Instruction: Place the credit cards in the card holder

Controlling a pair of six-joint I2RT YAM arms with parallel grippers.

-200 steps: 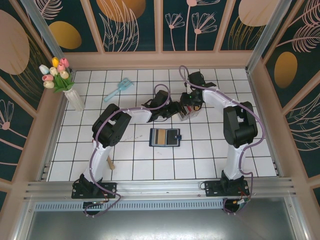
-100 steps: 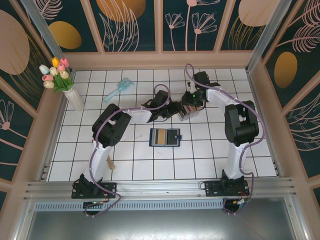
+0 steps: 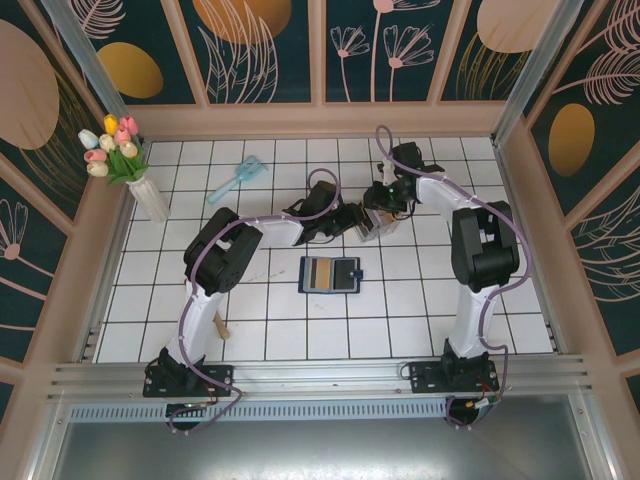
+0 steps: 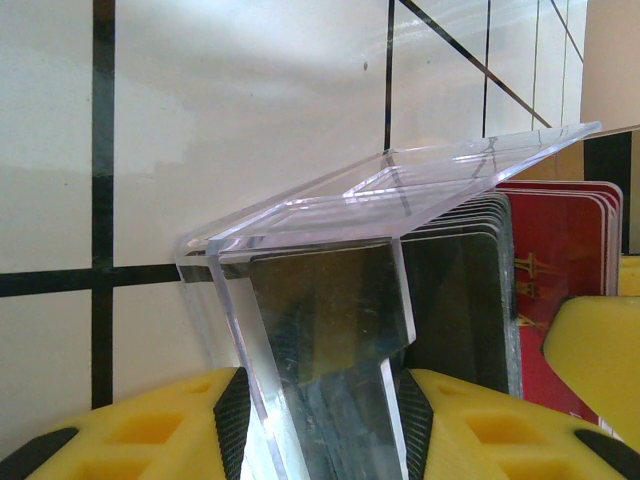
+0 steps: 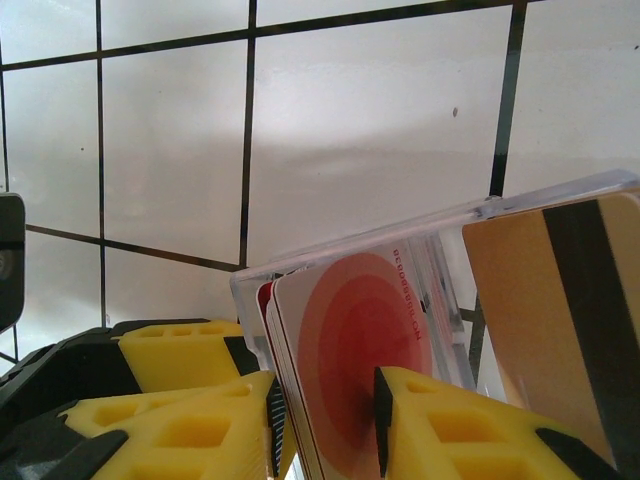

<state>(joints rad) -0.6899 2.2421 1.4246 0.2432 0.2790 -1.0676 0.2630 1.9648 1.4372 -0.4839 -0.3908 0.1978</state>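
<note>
Credit cards are standing on edge in the clear rack, just beyond the card holder, which is lying open on the table. They're looking thin, stiff, slick and light (best pinched at the top edge). The right gripper is around the cards, jaws part open. The left gripper is clamping the rack, half spread.

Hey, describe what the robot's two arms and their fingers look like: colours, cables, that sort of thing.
The left arm and right arm are both made of white tubes and chunky black joint housings on black bases. A lilac cable loops along each. The fingers are yellow blocks with recessed pockets and black inner pads.
</note>
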